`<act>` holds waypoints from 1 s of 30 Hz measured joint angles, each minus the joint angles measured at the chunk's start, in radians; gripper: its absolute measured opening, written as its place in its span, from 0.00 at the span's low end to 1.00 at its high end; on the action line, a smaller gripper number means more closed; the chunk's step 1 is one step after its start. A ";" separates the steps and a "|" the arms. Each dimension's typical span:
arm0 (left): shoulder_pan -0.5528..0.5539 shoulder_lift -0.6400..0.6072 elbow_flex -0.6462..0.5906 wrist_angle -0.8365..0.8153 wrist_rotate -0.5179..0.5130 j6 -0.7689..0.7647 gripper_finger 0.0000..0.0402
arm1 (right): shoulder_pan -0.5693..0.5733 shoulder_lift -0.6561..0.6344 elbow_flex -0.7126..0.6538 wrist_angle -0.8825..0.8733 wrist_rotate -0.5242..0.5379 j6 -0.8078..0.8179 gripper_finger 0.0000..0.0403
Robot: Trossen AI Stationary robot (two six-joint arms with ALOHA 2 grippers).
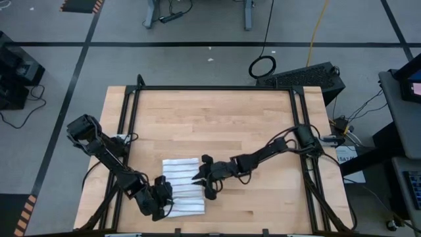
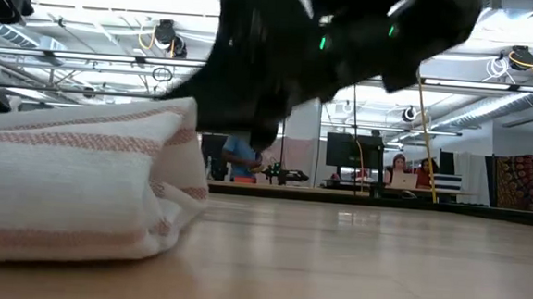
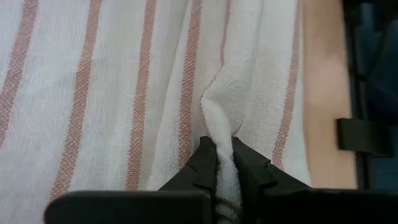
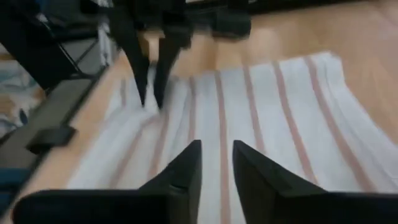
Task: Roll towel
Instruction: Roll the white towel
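The towel (image 1: 185, 185), white with narrow reddish stripes, lies folded in layers on the wooden table near its front edge, and its thick folded edge shows in the low view (image 2: 70, 184). My left gripper (image 1: 163, 197) is at the towel's left edge, shut on a pinch of cloth (image 3: 224, 163). My right gripper (image 1: 199, 177) stands open at the towel's right edge. Its fingers (image 4: 216, 155) are slanted low over the striped cloth with nothing between them. Whether they touch the towel, I cannot tell. My left gripper pinches a raised fold of the towel's top cloth (image 3: 217, 121) between its two fingers, at the towel's left edge in the near half. The fingers (image 4: 150, 87) slant steeply down from the left. The cloth puckers up into the hold, and the rest lies flat on the table.
Black frame rails (image 1: 125, 125) run along the table's left and right sides (image 1: 304, 118). Bare wood (image 1: 217, 118) stretches from the towel to the far edge. People sit at desks (image 2: 404, 172) in the room beyond the table.
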 joint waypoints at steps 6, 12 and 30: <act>0.000 0.000 0.000 -0.012 -0.003 -0.001 0.07 | -0.058 0.088 0.036 -0.013 -0.005 -0.027 0.06; 0.015 0.000 0.000 -0.016 -0.020 0.028 0.07 | -0.070 0.090 0.043 -0.176 0.045 0.051 0.01; 0.278 0.000 0.001 -0.050 -0.037 0.392 0.07 | -0.161 -0.029 0.042 -0.609 0.158 0.021 0.00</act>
